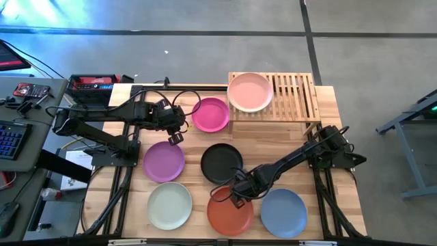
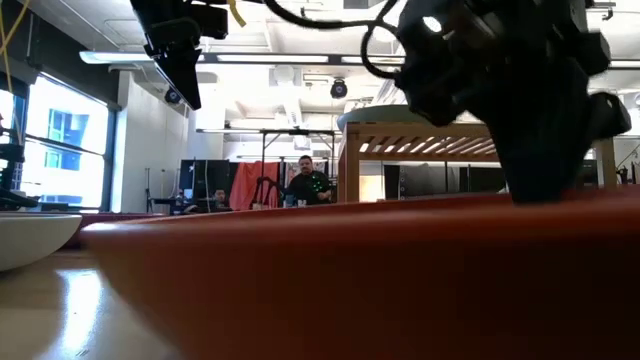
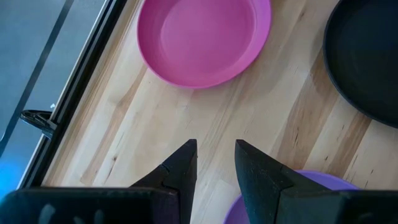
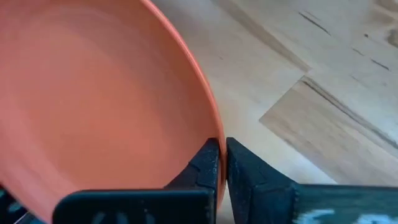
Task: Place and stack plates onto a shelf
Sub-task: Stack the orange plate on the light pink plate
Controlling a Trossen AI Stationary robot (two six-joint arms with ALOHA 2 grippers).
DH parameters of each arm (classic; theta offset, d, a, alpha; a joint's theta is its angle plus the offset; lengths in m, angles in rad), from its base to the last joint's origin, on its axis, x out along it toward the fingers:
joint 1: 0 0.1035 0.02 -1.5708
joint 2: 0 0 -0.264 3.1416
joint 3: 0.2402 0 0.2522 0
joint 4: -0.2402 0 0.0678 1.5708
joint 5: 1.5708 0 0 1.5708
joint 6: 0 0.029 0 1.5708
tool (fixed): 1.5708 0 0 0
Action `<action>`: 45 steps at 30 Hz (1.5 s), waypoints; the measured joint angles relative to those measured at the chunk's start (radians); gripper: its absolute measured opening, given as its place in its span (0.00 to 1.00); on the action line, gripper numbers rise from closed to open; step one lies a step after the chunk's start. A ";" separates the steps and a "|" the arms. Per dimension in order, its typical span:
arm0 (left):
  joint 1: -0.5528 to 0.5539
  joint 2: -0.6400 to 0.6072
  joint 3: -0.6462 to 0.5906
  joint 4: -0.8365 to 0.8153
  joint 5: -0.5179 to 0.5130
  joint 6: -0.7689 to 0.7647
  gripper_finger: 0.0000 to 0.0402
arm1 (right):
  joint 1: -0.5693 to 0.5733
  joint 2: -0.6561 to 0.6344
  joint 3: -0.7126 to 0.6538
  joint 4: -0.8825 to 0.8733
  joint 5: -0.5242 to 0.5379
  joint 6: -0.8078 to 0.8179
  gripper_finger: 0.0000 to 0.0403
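Note:
The orange-red plate (image 1: pixel 230 213) lies near the table's front edge, with my right gripper (image 1: pixel 235 196) shut on its far rim. It fills much of the lower half of the low view (image 2: pixel 350 270). My left gripper (image 1: pixel 176 137) hangs open above the bare table between the magenta plate (image 1: pixel 210 114) and the purple plate (image 1: pixel 164 161), touching nothing (image 3: pixel 216 146). A pale pink plate (image 1: pixel 250 91) rests flat on the left part of the bamboo shelf (image 1: pixel 297 96) at the far right. My right gripper (image 4: pixel 222 146) pinches the orange-red plate's rim (image 4: pixel 208 118) at its far edge, one finger inside the plate and one outside. The fingers come steeply from above, pointing down. In the low view the plate's underside meets the table.
A black plate (image 1: pixel 221 162) lies mid-table just beyond the right gripper. A pale plate (image 1: pixel 169 206) sits at the near left and a blue plate (image 1: pixel 283 212) close to the right of the orange-red one. People stand in the room behind the table (image 2: pixel 305 180).

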 joint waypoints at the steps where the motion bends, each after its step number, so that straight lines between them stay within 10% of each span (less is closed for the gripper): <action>1: 0.000 0.000 0.000 0.000 0.000 0.000 0.25 | 0.000 0.000 0.013 -0.014 -0.002 -0.004 0.00; 24: 0.000 0.000 0.000 0.000 0.000 -0.001 0.25 | -0.040 0.000 0.449 -0.629 0.087 -0.162 0.00; 45: 0.000 0.000 0.000 0.003 0.000 -0.001 0.25 | -0.440 -0.211 0.680 -0.826 0.239 -0.662 0.00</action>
